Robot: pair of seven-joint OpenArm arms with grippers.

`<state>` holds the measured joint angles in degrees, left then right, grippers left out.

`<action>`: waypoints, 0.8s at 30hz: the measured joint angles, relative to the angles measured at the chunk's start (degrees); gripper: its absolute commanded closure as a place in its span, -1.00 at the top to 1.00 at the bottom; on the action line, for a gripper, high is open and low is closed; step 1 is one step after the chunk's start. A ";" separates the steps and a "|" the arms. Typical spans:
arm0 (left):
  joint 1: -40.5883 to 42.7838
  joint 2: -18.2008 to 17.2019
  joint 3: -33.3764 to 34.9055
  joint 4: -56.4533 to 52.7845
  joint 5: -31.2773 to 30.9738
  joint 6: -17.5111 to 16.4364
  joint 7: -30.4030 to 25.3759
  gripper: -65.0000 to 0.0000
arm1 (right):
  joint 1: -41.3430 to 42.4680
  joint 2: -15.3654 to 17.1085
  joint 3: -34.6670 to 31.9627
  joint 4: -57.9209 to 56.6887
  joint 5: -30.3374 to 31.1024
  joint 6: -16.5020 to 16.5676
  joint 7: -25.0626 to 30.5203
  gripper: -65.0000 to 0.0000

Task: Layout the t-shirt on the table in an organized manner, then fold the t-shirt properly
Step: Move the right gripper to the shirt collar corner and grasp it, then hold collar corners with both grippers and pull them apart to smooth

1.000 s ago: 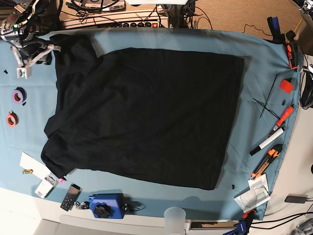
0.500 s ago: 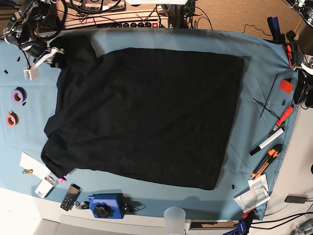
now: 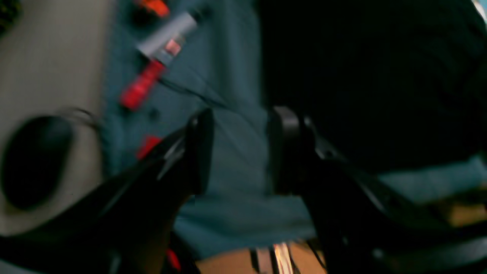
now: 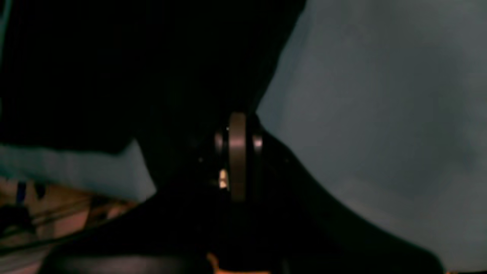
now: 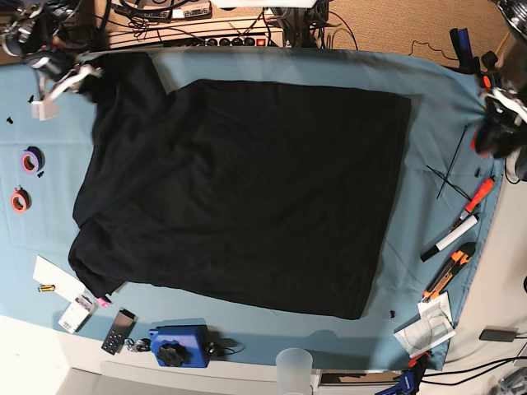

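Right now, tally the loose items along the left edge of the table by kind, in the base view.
Tape rolls: 2, purple and orange
White paper sheets: 1
Small white boxes: 1
Black remotes: 1
Blue devices: 1
Total: 6

no text, label, brand or number can be read in any view — the wrist views are too blurred, and the small items along the surface edges are too tiny.
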<state>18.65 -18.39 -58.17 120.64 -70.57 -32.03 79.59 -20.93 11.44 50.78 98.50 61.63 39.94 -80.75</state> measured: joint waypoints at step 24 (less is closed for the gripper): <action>6.21 1.40 34.49 -3.58 29.62 12.81 -9.90 0.03 | -0.31 -0.17 5.03 0.07 -0.22 0.00 -0.22 -1.00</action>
<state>24.86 -16.99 -23.68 117.05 -40.95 -19.22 69.69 -21.23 11.27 55.81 98.56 61.41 39.94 -80.97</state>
